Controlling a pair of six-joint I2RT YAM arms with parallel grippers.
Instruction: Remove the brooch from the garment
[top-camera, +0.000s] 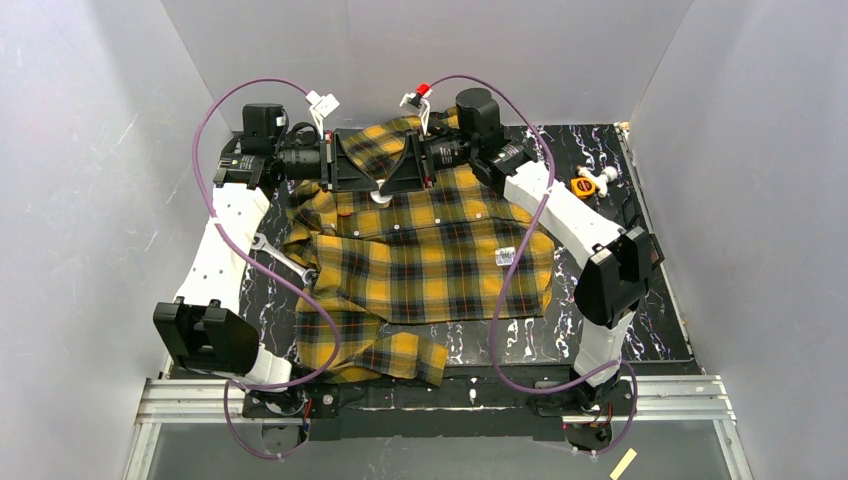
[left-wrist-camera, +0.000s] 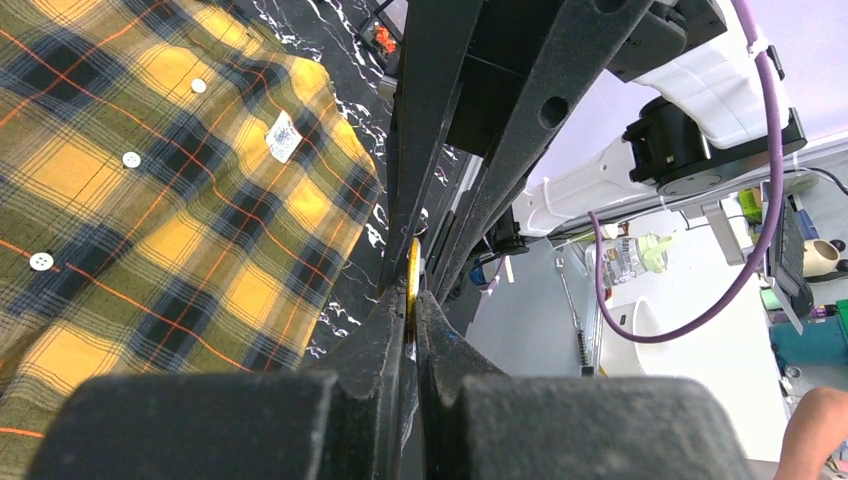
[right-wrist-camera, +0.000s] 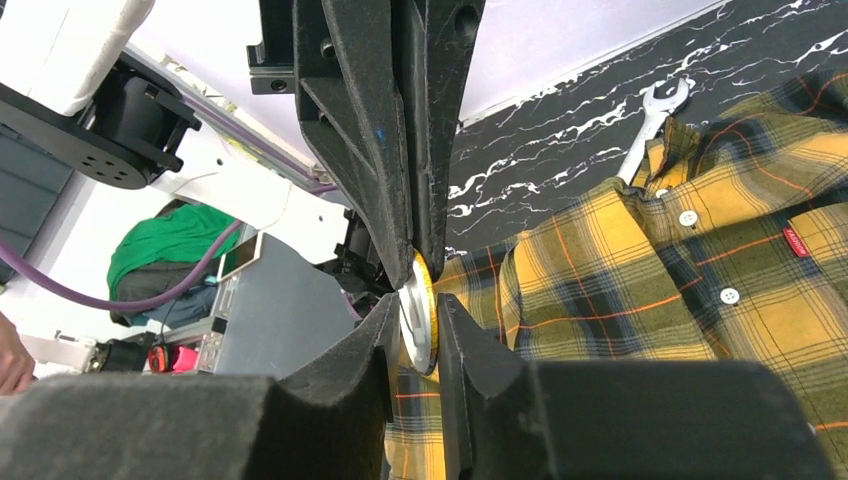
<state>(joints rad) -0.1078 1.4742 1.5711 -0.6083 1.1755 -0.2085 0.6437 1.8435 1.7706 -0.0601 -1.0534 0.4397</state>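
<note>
Cream-white brooch (right-wrist-camera: 413, 322), round and gold-rimmed, sits edge-on over the yellow-black plaid garment (top-camera: 430, 262). Left gripper (left-wrist-camera: 411, 303) and right gripper (right-wrist-camera: 416, 316) both pinch it, jaws narrow.

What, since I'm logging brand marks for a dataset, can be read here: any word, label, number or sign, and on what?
Nothing can be quoted; no text is legible.
White label on the shirt: dark print, too small to read.
Red tag on the shirt: too small to read.
Brooch: no writing visible.
No other text shows.
</note>
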